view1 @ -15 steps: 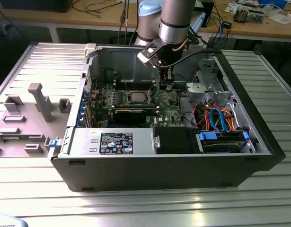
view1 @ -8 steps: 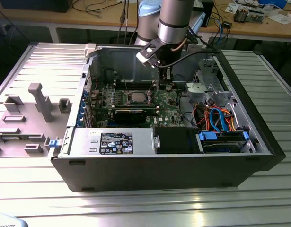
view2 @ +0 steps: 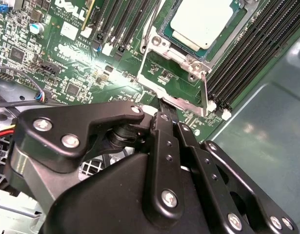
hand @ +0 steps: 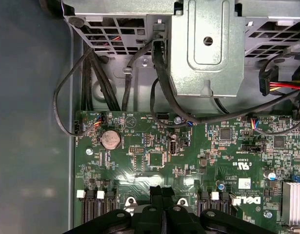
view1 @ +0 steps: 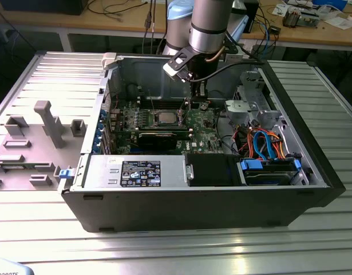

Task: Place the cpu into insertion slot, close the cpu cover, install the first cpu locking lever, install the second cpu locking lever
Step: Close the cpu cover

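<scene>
The cpu (view2: 203,22), a square chip with a silver-grey top, sits in the insertion slot (view2: 192,63) on the green motherboard; the exterior view shows the cpu (view1: 166,118) mid-board. The cpu cover (view2: 181,103), a silvery frame plate, stands swung up off the chip, and the board shows through its opening. My gripper (view2: 162,113) is shut, with its black tips right against the cover's free edge. In the first wrist view the fingers (hand: 156,195) press together over the board. A thin wire locking lever (view2: 150,29) stands raised beside the slot. My gripper (view1: 194,102) hangs inside the case, just to the exterior view's right of the chip.
Long black memory slots (view2: 247,53) flank the socket. A metal drive cage (hand: 208,44) and black cables (hand: 91,83) crowd the board's edge. The case wall (view2: 271,146) is close by. A black card (view1: 158,137) and orange and blue cables (view1: 261,143) lie nearer the front.
</scene>
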